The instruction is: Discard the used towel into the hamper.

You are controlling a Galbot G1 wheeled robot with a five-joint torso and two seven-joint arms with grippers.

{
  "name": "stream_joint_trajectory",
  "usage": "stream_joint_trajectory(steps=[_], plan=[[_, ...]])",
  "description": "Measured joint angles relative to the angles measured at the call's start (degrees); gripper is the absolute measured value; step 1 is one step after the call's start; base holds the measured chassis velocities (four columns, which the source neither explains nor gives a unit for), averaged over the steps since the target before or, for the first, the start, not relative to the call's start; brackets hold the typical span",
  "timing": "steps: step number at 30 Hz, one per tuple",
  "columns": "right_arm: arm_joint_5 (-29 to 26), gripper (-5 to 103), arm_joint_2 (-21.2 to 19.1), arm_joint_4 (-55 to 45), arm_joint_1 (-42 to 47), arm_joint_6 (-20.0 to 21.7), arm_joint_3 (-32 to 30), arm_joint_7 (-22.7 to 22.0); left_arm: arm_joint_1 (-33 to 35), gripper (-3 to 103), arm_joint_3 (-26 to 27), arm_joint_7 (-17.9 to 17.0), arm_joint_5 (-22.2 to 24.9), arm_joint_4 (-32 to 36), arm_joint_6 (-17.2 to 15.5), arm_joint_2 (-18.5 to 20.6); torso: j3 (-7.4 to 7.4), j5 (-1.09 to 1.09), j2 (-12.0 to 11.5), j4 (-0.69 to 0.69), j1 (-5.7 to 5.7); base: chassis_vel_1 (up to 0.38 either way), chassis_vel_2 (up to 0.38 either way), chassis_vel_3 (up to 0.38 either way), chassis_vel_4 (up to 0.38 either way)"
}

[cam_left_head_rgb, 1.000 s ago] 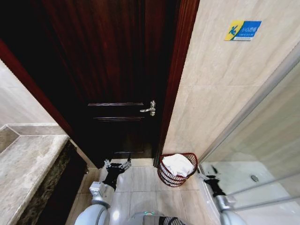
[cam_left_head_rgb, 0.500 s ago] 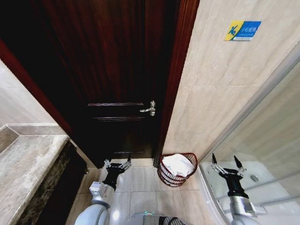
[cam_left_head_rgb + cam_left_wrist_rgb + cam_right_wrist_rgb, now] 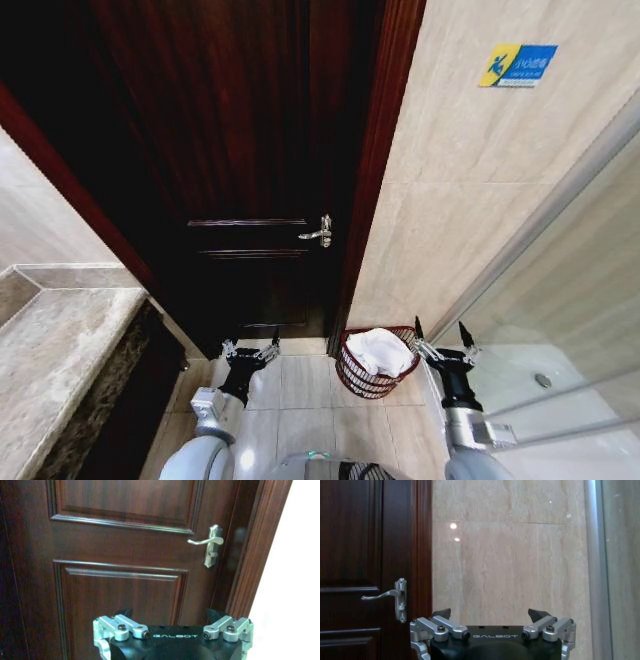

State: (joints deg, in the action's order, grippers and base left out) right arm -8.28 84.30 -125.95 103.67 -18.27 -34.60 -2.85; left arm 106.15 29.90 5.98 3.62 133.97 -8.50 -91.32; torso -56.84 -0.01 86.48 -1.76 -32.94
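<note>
The hamper point(image 3: 378, 362) stands on the floor point(image 3: 300, 400) at the foot of the wall point(image 3: 450, 230), beside the door frame, with the white towel point(image 3: 380, 350) inside. The right gripper point(image 3: 441, 338), jaws spread and empty, hangs just beside its rim. The left gripper point(image 3: 250, 350), jaws released, faces the door point(image 3: 250, 200), below its handle point(image 3: 318, 232).

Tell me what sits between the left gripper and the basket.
In the head view, nothing but bare floor tile lies between the open left gripper and the basket, which holds the white towel.
</note>
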Motion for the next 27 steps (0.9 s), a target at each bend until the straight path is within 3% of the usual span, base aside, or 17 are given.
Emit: stream_joint_trajectory(steps=[8,13,27], plan=[[2.73,100,0.02,-1.76,0.61,0.45,1.07,1.03,0.0,99,0.0,0.0,0.0,0.0,0.0,0.0,0.0,0.0,0.0,0.0,0.0,0.0,0.0,0.0,0.0],[2.55,100,-0.35,-3.49,0.73,2.71,0.49,1.65,0.0,99,0.0,0.0,0.0,0.0,0.0,0.0,0.0,0.01,0.0,0.0,0.0,0.0,0.0,0.0,0.0],[2.29,100,-1.11,-4.36,1.6,2.5,-2.64,3.44,0.0,99,0.0,0.0,0.0,0.0,0.0,0.0,0.0,0.01,0.0,0.0,0.0,0.0,0.0,0.0,0.0]])
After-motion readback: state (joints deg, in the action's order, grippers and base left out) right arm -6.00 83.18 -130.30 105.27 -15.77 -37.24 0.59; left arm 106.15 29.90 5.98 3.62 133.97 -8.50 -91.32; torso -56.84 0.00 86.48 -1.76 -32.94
